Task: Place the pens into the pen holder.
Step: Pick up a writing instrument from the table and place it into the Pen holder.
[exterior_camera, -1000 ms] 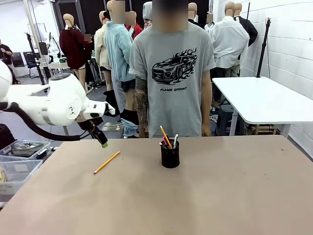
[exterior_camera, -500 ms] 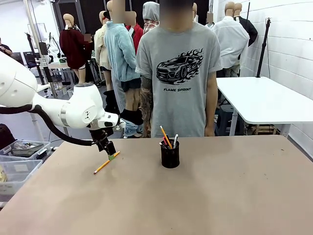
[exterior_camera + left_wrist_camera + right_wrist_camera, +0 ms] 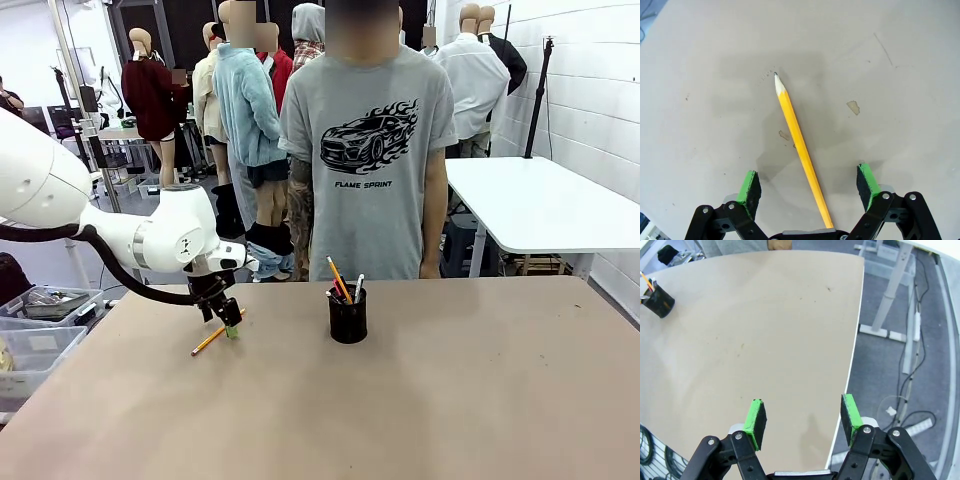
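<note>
Toward the far left of the table (image 3: pixel 450 400), the left gripper (image 3: pixel 228 325) has dropped right down onto the upper end of the yellow pencil (image 3: pixel 208 342). A second ago it hung higher and nearer the left edge, and half a second ago it was only just arriving there. The pencil itself has not shifted: it lies flat and slantwise, well apart from the pen holder (image 3: pixel 348 318). That black cup stands upright near the middle of the far edge as before, in front of a person in a grey shirt (image 3: pixel 375 150), with an orange pen (image 3: pixel 338 276) and a whitish pen (image 3: pixel 358 288) poking above its rim. From the front I cannot judge the gap between the fingers. The left wrist view settles it: the left gripper (image 3: pixel 807 181) is spread wide, one green pad (image 3: pixel 749 186) on each side of the pencil (image 3: pixel 795 140), neither touching it. The same view shows the sharpened tip pointing away from the wrist and a few small stains on the tabletop (image 3: pixel 900 90). The right wrist view shows the right gripper (image 3: pixel 804 414) also wide open and holding nothing, poised above an edge of the table (image 3: pixel 765 340). Floor and cables lie beyond it, and the pen holder (image 3: pixel 659 301) sits small and far off.
</note>
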{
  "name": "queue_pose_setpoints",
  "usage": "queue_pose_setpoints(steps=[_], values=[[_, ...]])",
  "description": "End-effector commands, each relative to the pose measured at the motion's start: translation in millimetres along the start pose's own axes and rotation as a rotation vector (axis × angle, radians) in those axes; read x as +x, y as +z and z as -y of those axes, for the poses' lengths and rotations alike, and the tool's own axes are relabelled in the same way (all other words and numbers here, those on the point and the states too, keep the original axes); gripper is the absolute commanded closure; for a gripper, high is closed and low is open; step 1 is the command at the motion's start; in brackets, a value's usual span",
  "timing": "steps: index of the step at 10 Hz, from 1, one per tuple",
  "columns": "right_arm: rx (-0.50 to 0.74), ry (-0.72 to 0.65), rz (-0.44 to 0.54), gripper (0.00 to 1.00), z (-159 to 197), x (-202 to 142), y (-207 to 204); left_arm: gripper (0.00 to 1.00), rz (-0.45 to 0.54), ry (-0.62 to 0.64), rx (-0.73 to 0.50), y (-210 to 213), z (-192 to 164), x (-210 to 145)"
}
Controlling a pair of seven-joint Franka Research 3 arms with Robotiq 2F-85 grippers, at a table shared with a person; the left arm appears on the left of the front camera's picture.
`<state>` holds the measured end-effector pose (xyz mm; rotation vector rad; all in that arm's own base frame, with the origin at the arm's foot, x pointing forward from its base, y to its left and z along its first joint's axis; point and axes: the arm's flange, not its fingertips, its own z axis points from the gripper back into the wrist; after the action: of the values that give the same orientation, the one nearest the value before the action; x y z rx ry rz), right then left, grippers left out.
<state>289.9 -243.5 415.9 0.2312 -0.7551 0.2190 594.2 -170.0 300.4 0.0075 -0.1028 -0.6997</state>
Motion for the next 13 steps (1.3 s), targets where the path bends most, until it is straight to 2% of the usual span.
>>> queue_pose_setpoints(steps=[1, 2, 6, 7, 11, 13], values=[[0.007, 0.011, -0.004, 0.25, 0.7, -0.4, 0.0, 0.0, -0.011, 0.026, -0.002, -1.3, -1.5, 5.3], [0.007, 0.011, -0.004, 0.25, 0.7, -0.4, 0.0, 0.15, -0.004, 0.011, 0.007, 0.7, 2.2, 3.3], [0.007, 0.011, -0.004, 0.25, 0.7, -0.4, 0.0, 0.91, -0.017, -0.002, 0.016, 1.3, 5.6, 0.7], [0.007, 0.011, -0.004, 0.25, 0.7, -0.4, 0.0, 1.0, -0.025, 0.0, 0.002, 0.4, 5.0, 0.5], [0.007, 0.011, -0.004, 0.25, 0.7, -0.4, 0.0, 1.0, -0.055, -0.008, -0.01, -9.8, 7.3, -1.0], [0.007, 0.011, -0.004, 0.25, 0.7, -0.4, 0.0, 1.0, -0.002, -0.03, -0.039, 1.3, 6.2, -4.8]])
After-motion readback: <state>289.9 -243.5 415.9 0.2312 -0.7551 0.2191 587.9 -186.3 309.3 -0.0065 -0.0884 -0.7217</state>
